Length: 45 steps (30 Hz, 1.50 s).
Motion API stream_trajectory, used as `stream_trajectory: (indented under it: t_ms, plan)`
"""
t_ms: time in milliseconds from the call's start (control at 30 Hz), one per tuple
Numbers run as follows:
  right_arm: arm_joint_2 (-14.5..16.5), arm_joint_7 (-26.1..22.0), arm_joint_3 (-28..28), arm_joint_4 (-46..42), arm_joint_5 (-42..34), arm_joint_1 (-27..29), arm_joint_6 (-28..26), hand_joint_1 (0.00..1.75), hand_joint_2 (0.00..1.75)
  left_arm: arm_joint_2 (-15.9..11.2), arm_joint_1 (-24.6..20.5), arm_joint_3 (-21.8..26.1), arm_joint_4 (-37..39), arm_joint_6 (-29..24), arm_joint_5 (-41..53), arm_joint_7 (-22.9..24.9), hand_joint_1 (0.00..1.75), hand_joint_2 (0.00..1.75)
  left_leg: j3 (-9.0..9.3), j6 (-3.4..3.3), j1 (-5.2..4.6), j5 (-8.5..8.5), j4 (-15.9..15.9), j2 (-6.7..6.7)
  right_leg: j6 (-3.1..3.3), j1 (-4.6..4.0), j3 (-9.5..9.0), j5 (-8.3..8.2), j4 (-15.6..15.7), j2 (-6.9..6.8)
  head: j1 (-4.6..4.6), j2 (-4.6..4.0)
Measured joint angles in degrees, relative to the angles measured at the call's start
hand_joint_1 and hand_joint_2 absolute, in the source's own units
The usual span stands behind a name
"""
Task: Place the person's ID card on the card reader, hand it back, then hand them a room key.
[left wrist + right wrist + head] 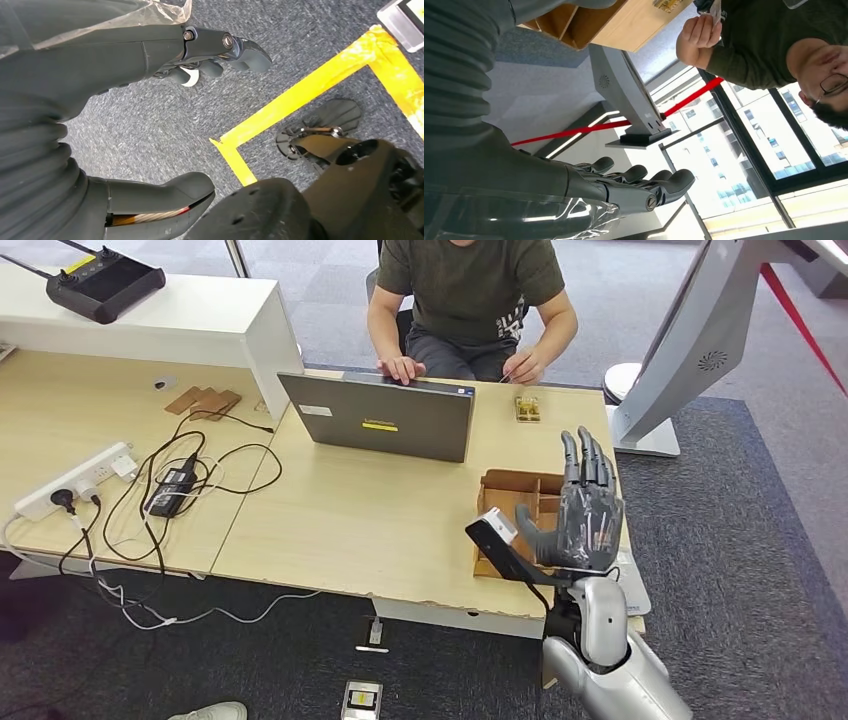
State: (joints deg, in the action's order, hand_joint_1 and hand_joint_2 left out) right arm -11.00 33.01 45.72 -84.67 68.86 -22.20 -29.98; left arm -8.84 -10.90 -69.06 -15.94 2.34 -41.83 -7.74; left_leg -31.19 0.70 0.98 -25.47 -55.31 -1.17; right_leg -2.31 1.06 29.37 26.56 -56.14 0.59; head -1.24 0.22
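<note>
While you're looking through the head view, you've got the right hand (585, 510) raised over the right end of the wooden table (380, 510), fingers straight up and spread a bit, holding nothing. It hangs right above a brown wooden organizer tray (512, 490) with compartments. Just beside the hand, in front of that tray, sits a small dark device with a white top (492, 530); that's the camera on your own right wrist. A person (465, 300) in a dark green shirt sits across the table, one hand on the grey laptop (385, 418), the other hand pinching something thin and pale, likely the card (506, 372), near the table's far edge. A little yellowish item (527, 408) lies on the table close to that hand. Off to the left you see a white power strip (75, 478) with a tangle of black cables.

Left wrist view: the left hand (150, 125) hangs over grey carpet with yellow floor tape (300, 95), thumb and fingers apart, nothing in it.

Right wrist view: same story for the right hand, fingers (639, 182) stretched out loose and empty. Past it you catch the tray's corner (569, 20), and the person's hand (696, 37) holding that thin pale card up, well apart from the robot's hand.
</note>
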Motion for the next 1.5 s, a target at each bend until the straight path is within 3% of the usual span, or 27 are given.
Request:
stream_trajectory:
  t_ms: [300, 467, 967, 1233, 1400, 1500]
  plan:
    - [-0.9, -5.9, -2.6, -9.9, -0.4, 13.2, -4.6, 0.00, 1.75, -1.0, 2.2, 0.7, 0.2, -1.6, -1.3, -2.3, 0.00, 1.75, 0.00, 0.02, 0.01, -0.03, 0.0, 0.00, -0.01, 0.00, 0.00, 0.06, 0.0, 0.00, 0.00, 0.00]
    - [-1.8, -6.4, -5.3, -11.1, -1.4, 17.3, -2.7, 0.00, 1.75, -1.3, 3.5, 1.5, 0.3, -2.4, -1.9, -3.5, 0.00, 1.75, 0.00, 0.02, 0.00, -0.03, 0.0, 0.01, 0.00, 0.00, 0.00, 0.07, 0.0, 0.01, 0.00, 0.00]
    - [-2.3, -8.5, -7.9, 2.0, -10.7, 17.5, -2.0, 0.00, 1.75, -1.3, 3.9, 1.9, 0.3, -3.4, -1.8, -3.2, 0.00, 1.75, -0.01, 0.02, 0.00, -0.04, 0.0, -0.01, 0.00, 0.00, -0.04, 0.07, 0.0, 0.01, 0.00, 0.00]
    - [-1.3, -9.8, -7.5, 7.7, -12.9, 16.6, -5.4, 0.00, 1.75, -1.0, 4.7, 1.9, 0.3, -4.3, -2.4, -3.4, 0.00, 1.75, 0.00, 0.02, 0.00, -0.04, 0.0, 0.00, 0.00, 0.00, -0.03, 0.07, 0.0, 0.01, 0.00, 0.00]
    - [-0.5, -10.5, -7.3, 10.4, -11.8, 16.1, -7.8, 0.00, 1.75, -0.9, 5.0, 1.9, 0.3, -4.6, -2.9, -3.6, 0.00, 1.75, 0.01, 0.02, 0.00, -0.04, 0.0, 0.00, 0.00, 0.00, -0.05, 0.07, 0.0, 0.00, 0.00, 0.00]
    - [-0.2, -9.5, -7.1, 11.3, -5.6, 15.7, -8.2, 0.00, 1.75, -0.8, 5.0, 1.9, 0.3, -4.7, -3.5, -3.6, 0.00, 1.75, 0.01, 0.02, 0.00, -0.04, 0.0, 0.00, 0.00, 0.00, -0.05, 0.07, 0.0, 0.00, -0.01, 0.00]
